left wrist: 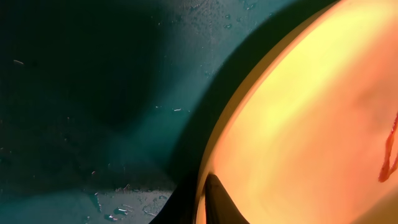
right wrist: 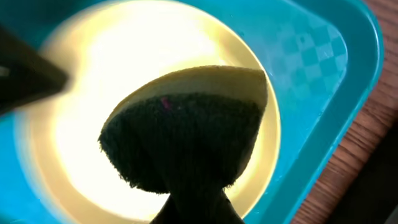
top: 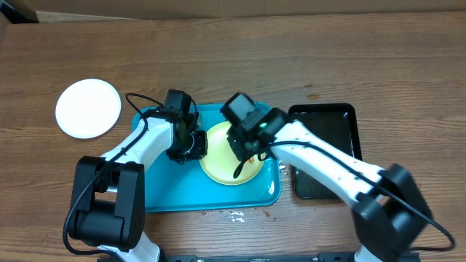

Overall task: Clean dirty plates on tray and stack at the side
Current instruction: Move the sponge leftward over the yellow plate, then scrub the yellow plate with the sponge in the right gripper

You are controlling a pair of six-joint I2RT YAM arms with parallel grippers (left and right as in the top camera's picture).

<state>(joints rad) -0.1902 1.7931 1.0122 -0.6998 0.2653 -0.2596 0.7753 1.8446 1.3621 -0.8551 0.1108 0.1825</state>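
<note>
A pale yellow-green plate (top: 218, 166) lies on the turquoise tray (top: 167, 196). My left gripper (top: 196, 145) is shut on the plate's left rim; in the left wrist view one finger (left wrist: 208, 202) lies over the rim of the plate (left wrist: 311, 112), which bears a red-brown smear (left wrist: 388, 152) at the right. My right gripper (top: 246, 149) is shut on a yellow sponge with a dark scouring face (right wrist: 186, 130) and holds it over the plate (right wrist: 124, 62), dark face up. A white plate (top: 89, 108) lies on the table at the left, off the tray. No other plate shows.
A glossy black tray (top: 328, 145) lies right of the turquoise tray, partly under my right arm. Small white specks (top: 233, 214) lie on the table at the tray's front edge. The tray floor (left wrist: 93, 93) has droplets and bits on it.
</note>
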